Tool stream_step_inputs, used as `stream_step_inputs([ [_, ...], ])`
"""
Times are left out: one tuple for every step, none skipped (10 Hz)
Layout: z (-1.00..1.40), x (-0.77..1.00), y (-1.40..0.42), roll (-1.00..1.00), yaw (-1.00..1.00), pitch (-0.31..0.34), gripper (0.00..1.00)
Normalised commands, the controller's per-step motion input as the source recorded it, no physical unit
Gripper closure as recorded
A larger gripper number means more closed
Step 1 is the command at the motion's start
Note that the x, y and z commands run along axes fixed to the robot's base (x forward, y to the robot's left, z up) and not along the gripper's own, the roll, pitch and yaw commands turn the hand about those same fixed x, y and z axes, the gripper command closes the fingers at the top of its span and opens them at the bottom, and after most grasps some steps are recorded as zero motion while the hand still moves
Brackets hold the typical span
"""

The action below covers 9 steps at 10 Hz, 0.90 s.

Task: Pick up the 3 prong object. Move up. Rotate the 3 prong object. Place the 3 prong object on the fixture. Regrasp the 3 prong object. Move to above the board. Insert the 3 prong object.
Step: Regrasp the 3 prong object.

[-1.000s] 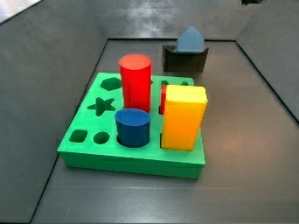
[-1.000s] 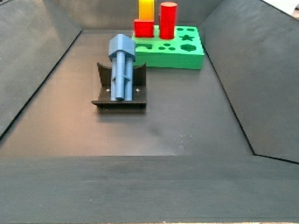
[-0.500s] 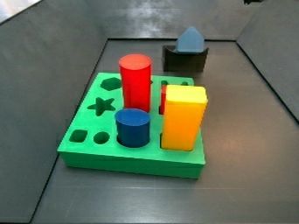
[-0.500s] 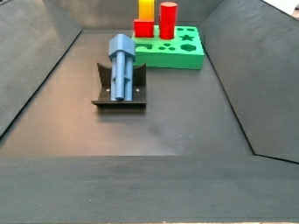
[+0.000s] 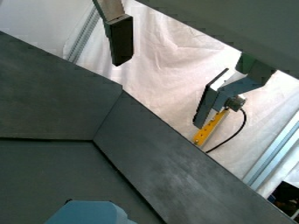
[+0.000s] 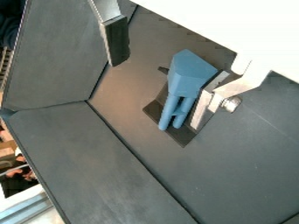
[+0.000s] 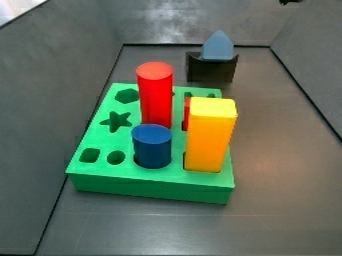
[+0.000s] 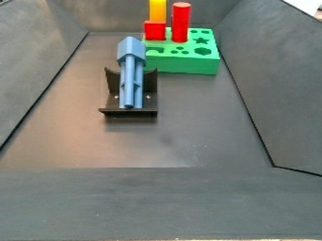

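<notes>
My gripper hangs wide and empty above the 3 prong object on the fixture; an off-centre regrasp may tip it.

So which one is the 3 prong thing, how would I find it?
Start at the green board, then look behind it to the dark fixture standing apart on the floor. The 3 prong object lies along its notch: a long steel-blue piece, pointed end-on, unlike the dark-blue cylinder upright on the board. The gripper hangs open above it, holding nothing.
</notes>
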Motion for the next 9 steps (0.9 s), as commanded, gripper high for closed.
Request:
stream_step_inputs([
  [-0.04, 0.61, -0.05, 0.14, 0.09, 0.052, 0.0],
  [-0.04, 0.61, -0.05, 0.14, 0.1, 0.055, 0.0],
  [-0.03, 0.6, -0.05, 0.14, 0.1, 0.057, 0.0],
  [-0.03, 0.6, -0.05, 0.14, 0.1, 0.058, 0.0],
  [-0.03, 0.6, -0.05, 0.14, 0.1, 0.059, 0.0],
  [-0.03, 0.6, -0.05, 0.14, 0.1, 0.059, 0.0],
  [-0.03, 0.6, -0.05, 0.14, 0.1, 0.06, 0.0],
  [-0.03, 0.6, -0.05, 0.14, 0.1, 0.06, 0.0],
  [-0.03, 0.6, -0.05, 0.14, 0.1, 0.06, 0.0],
])
